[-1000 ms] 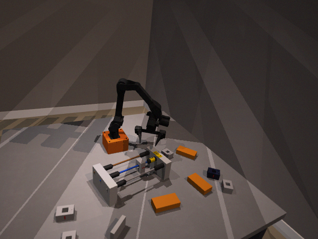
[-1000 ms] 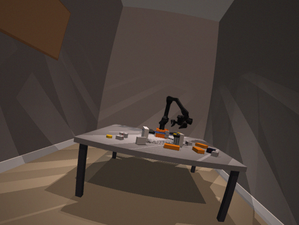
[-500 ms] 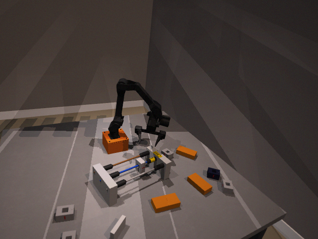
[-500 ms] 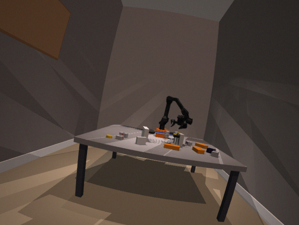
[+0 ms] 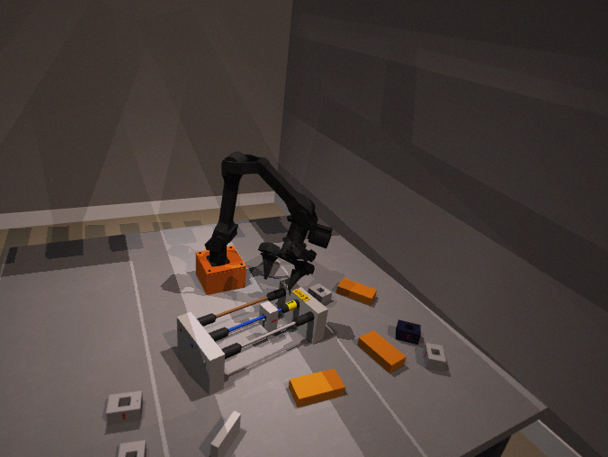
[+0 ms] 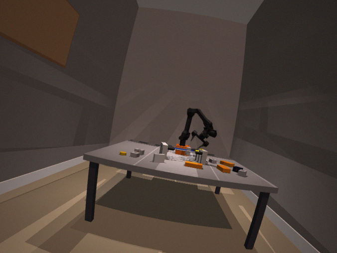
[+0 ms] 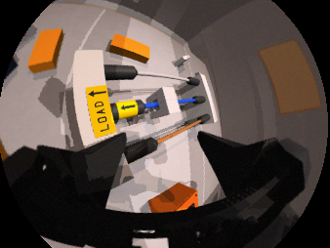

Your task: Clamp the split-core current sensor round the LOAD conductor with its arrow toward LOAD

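Observation:
A rig of two white end blocks (image 5: 199, 351) holds three conductors: copper (image 5: 240, 308), blue (image 5: 247, 322) (image 7: 187, 100) and grey (image 5: 275, 330). The far end block carries a yellow LOAD label (image 5: 300, 294) (image 7: 101, 111). A yellow-and-black end sleeve sits on the blue conductor's line right beside the LOAD block. Its small black arrow seems to point toward that block. I cannot tell if the white-grey sensor round the blue conductor is latched. My gripper (image 5: 281, 276) (image 6: 199, 139) (image 7: 163, 135) is open and empty. It hangs above the copper conductor's LOAD end, clear of the sensor.
The arm's orange base (image 5: 220, 270) stands behind the rig. Orange blocks (image 5: 356, 291) (image 5: 381, 350) (image 5: 317, 386), a dark blue block (image 5: 407, 331) and grey square pieces (image 5: 320, 293) (image 5: 434, 354) (image 5: 123, 405) lie around. A wall runs along the table's right edge.

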Available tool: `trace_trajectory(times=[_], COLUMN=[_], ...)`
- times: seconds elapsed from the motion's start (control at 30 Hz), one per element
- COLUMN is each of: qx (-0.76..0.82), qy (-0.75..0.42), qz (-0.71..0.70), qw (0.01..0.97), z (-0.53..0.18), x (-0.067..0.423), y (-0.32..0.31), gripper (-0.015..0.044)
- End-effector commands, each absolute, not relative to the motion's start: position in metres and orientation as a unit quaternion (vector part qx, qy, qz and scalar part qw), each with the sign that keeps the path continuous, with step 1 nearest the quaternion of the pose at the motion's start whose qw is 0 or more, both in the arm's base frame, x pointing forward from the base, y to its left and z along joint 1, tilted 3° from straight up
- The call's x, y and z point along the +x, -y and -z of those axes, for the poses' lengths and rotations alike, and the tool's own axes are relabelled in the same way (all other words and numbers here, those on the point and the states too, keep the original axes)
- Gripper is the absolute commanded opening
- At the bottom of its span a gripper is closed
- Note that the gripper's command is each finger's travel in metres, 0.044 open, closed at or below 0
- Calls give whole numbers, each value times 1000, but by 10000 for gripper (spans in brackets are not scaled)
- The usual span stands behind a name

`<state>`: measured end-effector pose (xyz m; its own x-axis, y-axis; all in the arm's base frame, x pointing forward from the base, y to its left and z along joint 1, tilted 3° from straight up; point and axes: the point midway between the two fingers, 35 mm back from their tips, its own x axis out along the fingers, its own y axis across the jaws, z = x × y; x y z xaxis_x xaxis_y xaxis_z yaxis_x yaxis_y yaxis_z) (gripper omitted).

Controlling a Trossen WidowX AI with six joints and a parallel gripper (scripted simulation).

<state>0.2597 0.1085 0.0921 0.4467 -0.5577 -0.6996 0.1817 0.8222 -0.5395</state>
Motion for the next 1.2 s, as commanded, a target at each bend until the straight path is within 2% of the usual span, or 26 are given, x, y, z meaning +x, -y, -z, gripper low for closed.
trace_trajectory(times=[0.0, 0.4, 0.83, 0.97, 1.17], qx=[-363, -442, -533, -563, -563], qy=[-618, -624, -501, -453, -452], qz=[3, -233, -460, -505, -506], qw=[698, 600, 504, 471, 471], z=[-99, -113, -133, -138, -138], x=[284, 306, 326, 330, 330], y=[-88, -66, -41, -36, -36], gripper=[440, 440, 440, 440, 440])
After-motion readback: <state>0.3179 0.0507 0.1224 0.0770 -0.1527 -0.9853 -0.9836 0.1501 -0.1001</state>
